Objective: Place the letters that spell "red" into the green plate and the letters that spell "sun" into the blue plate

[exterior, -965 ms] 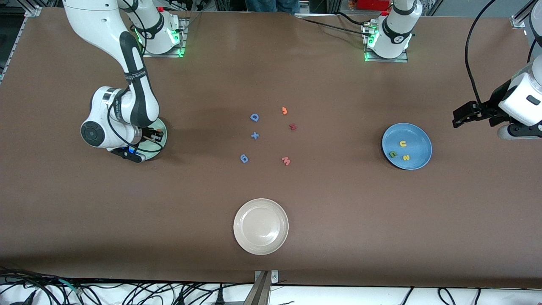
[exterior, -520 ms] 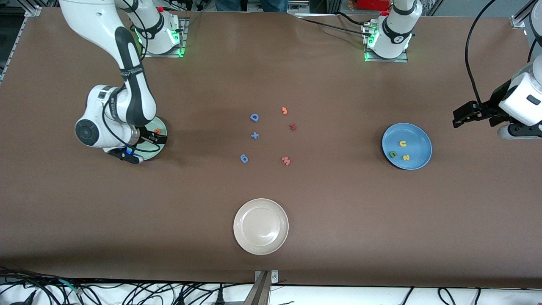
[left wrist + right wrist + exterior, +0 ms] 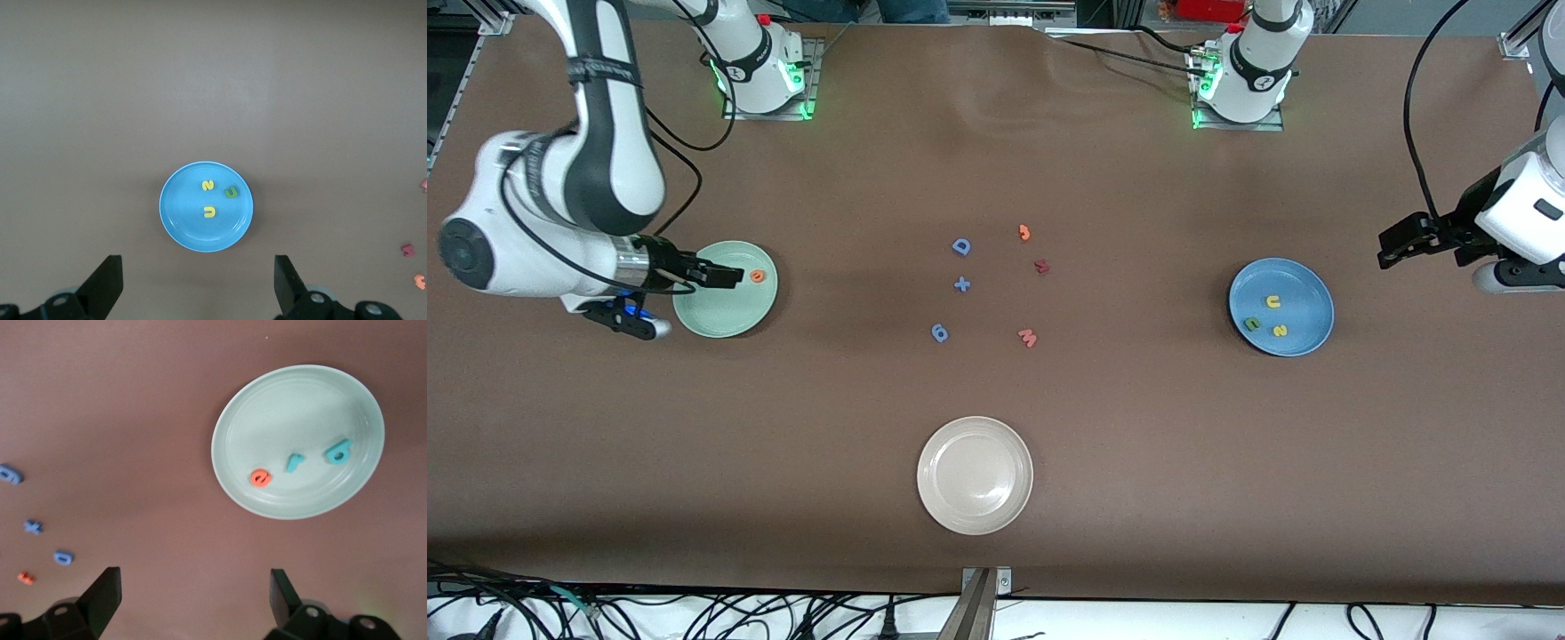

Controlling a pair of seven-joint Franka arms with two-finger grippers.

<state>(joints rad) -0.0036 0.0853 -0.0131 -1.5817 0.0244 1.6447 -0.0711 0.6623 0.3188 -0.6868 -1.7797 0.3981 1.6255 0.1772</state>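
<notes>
The pale green plate (image 3: pixel 720 316) (image 3: pixel 287 400) lies toward the right arm's end of the table. In it are an orange "e" (image 3: pixel 757 276) (image 3: pixel 261 477), a teal "r" (image 3: pixel 295 461) and a teal "b" (image 3: pixel 339 451). My right gripper (image 3: pixel 727 276) (image 3: pixel 195 597) hangs open and empty in the air by this plate. The blue plate (image 3: pixel 1305 292) (image 3: pixel 187 227) holds a yellow "u" (image 3: pixel 1273 301) (image 3: pixel 210 212), a green "n" (image 3: pixel 1252 324) (image 3: pixel 231 192) and a yellow "s" (image 3: pixel 1280 331) (image 3: pixel 209 185). My left gripper (image 3: pixel 1392 249) (image 3: pixel 199 287) waits open and empty, raised beside the blue plate.
Mid-table lie a blue "D" (image 3: pixel 960 246), a blue plus (image 3: pixel 961 284), a blue "6" (image 3: pixel 940 332), an orange piece (image 3: pixel 1024 233), a dark red letter (image 3: pixel 1041 266) and a salmon "w" (image 3: pixel 1028 337). A cream-white plate (image 3: pixel 975 476) sits nearer the front camera.
My right gripper has opened, risen and pulled back off the green plate toward its end of the table, leaving the orange "e" in the plate. The left arm has not moved.
</notes>
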